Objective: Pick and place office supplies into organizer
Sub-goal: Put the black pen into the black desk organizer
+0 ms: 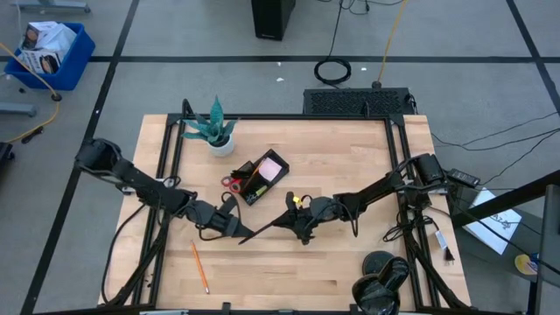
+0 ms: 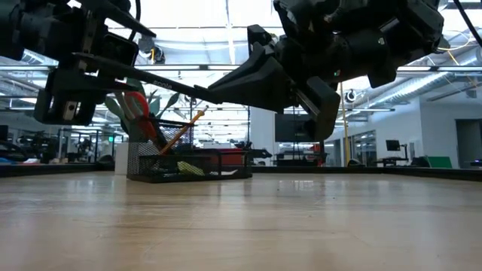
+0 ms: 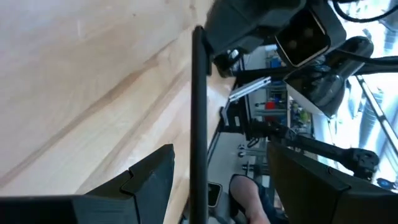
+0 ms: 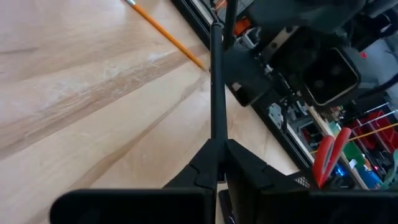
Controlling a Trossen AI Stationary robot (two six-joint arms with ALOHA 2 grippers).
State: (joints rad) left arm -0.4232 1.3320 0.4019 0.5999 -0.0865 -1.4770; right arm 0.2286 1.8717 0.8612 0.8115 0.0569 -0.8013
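I see both arms meeting mid-counter (image 1: 350,262), a slim black pen (image 1: 261,228) spanning between them above the wood. My right end effector (image 1: 284,218) is clamped on the pen; my left end effector (image 1: 242,230) stands wide around it. The organizer (image 1: 262,179) sits beyond (scissors (image 1: 232,184) inside), an orange pencil (image 1: 199,267) lying nearer.

A black pen (image 4: 216,87), an orange pencil (image 1: 199,268), red scissors (image 1: 232,183) and a pale wood-grained bench (image 1: 350,157) are seen.
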